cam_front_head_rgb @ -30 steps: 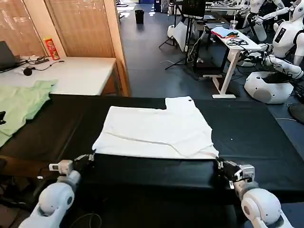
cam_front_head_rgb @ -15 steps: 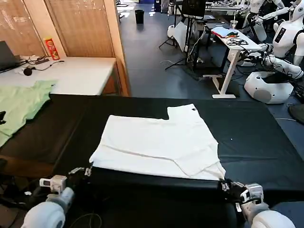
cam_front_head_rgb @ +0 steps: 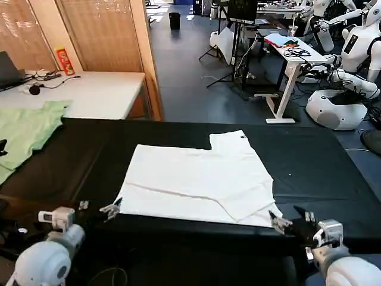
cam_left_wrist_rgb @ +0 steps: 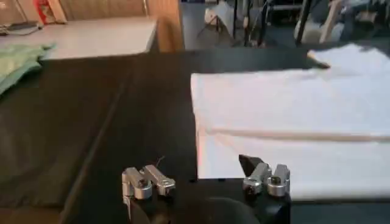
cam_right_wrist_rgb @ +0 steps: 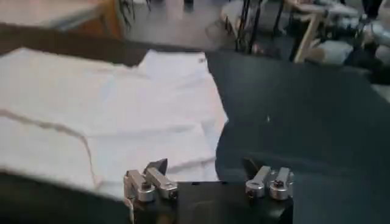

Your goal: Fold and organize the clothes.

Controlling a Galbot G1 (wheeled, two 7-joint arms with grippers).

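The clothes, a white T-shirt (cam_front_head_rgb: 199,182), lie flat on the black table (cam_front_head_rgb: 309,161) with one side folded in and a sleeve pointing to the far side. Its near hem runs along the table's front edge. My left gripper (cam_front_head_rgb: 98,210) stands open just off the hem's left corner, and in the left wrist view the left gripper (cam_left_wrist_rgb: 204,175) faces the T-shirt (cam_left_wrist_rgb: 292,122) with nothing between its fingers. My right gripper (cam_front_head_rgb: 292,219) is open at the hem's right corner. From the right wrist, the right gripper (cam_right_wrist_rgb: 207,175) is level with the T-shirt (cam_right_wrist_rgb: 109,115) edge and holds nothing.
A pale green garment (cam_front_head_rgb: 24,134) lies at the table's far left. Behind it stands a white desk (cam_front_head_rgb: 89,92) with a red can (cam_front_head_rgb: 63,59) and cables. Other robots (cam_front_head_rgb: 357,53) and a desk stand far back right. Bare black table lies right of the shirt.
Both grippers drew the shirt's near hem toward the front edge, then let go and opened. The arms have lifted slightly.
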